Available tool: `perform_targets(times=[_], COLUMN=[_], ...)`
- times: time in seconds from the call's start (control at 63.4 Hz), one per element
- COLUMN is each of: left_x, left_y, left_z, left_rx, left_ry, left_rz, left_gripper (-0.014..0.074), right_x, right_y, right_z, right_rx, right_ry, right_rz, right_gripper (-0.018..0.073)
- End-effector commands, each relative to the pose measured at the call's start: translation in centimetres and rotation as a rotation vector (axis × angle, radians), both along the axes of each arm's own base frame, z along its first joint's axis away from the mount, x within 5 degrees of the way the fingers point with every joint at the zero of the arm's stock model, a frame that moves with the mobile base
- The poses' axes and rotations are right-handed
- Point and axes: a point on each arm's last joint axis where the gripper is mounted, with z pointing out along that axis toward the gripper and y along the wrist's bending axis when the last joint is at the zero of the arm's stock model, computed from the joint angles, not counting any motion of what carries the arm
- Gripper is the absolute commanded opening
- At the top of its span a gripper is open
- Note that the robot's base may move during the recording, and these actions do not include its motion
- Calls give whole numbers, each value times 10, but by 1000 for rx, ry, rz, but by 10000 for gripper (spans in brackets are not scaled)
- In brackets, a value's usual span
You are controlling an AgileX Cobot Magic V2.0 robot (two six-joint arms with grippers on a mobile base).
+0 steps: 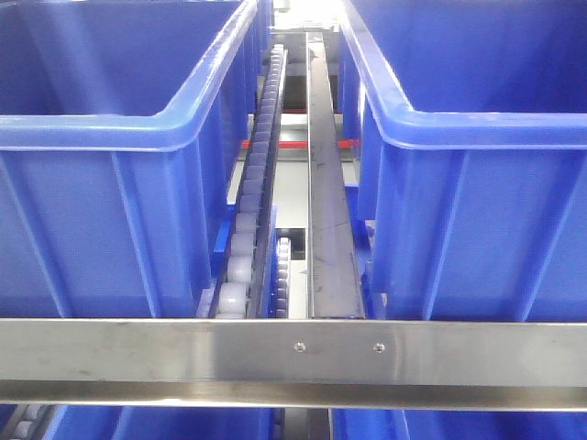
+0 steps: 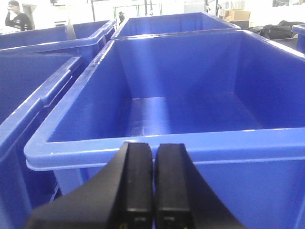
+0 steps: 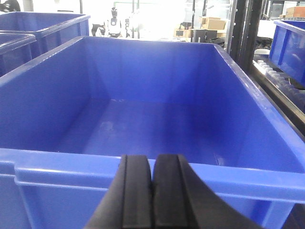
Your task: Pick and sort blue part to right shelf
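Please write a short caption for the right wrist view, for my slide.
Shut right gripper faces an empty blue bin.

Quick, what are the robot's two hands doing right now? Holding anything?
Left hand: closed, fingers together, nothing held, in front of a blue bin.
Right hand: closed, empty too, in front of another blue bin.

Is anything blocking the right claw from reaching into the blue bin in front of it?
Nothing visible does. The right claw, jaws closed and empty, sits just before the blue bin's near rim, and the bin's visible floor holds nothing. No blue part shows in any view.
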Motion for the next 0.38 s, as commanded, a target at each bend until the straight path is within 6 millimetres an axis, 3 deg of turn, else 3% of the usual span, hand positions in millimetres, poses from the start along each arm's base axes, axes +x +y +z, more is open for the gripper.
perform_targets(times=[0.0,0.363], left_x=[-2,-2], left_y=[0,0], left_z=[0,0], left_rx=[-11,-11], left_ry=[-78,-78], left_rz=[4,4], left_gripper=[124,124], right_x=[-5,-5], right_y=[-1,-1], right_z=[17,17], right_rx=[-2,-2], right_ry=[-137,-137], right_rz=[-7,-7], right_gripper=[29,29])
